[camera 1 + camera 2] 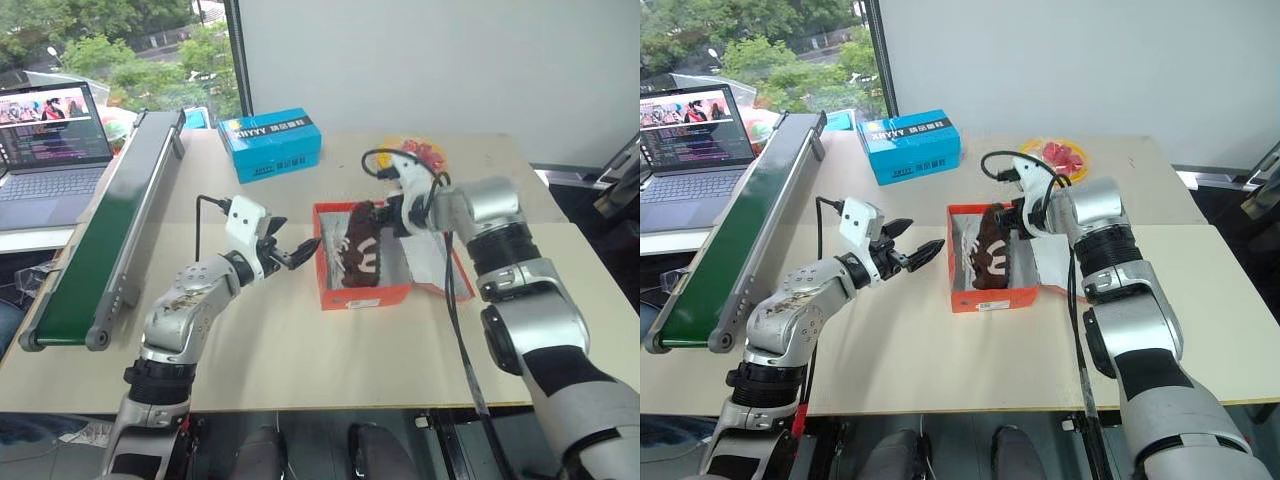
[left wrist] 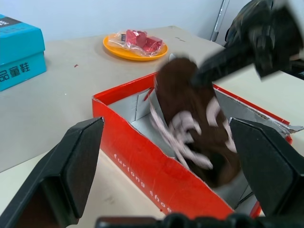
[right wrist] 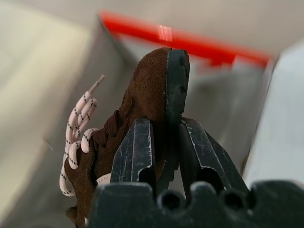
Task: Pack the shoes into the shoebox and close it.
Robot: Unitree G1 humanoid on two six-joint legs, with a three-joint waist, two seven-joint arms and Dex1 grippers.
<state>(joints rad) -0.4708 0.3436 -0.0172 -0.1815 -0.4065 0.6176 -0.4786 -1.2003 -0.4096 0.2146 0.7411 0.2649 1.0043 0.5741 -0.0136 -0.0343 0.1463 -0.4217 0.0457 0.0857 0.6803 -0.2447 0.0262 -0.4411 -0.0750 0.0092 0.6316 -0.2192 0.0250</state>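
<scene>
- Shoebox [image 1: 352,296] red-orange, white inside, open on the pale tabletop [image 1: 300,350], near the middle, between the two arms.
- Lid lies flat on the robot's right side of the box, under the right arm; its print cannot be made out.
- Dark brown shoe [image 1: 358,250] with whitish laces sits over the box interior, pinched by the right gripper [image 3: 166,137].
- Right wrist view: both black fingers [image 3: 137,147] clamp narrow on the toe end of the shoe, sole edge between them, laces dangling to one side.
- Shoe is tilted, heel down into the box, toe end up at the gripper; whether the heel touches the box floor cannot be told.
- A second shoe in the box cannot be told apart from this one.
- Left gripper [image 1: 290,256] hovers just beside the box's left wall, apart from it, pointing roughly level toward the box.
- Left fingers [image 2: 71,161] spread wide, nothing between them.
- Blue box with white lettering [image 1: 270,145] stands at the far side of the table, well apart from the shoebox.
- Orange plate [image 2: 133,47] with red wrapped items sits at the far side, beyond the shoebox.
- Green conveyor belt [image 1: 110,230] runs along the table's left edge.
- Laptop [image 1: 50,150], screen lit, on a surface farther left.
</scene>
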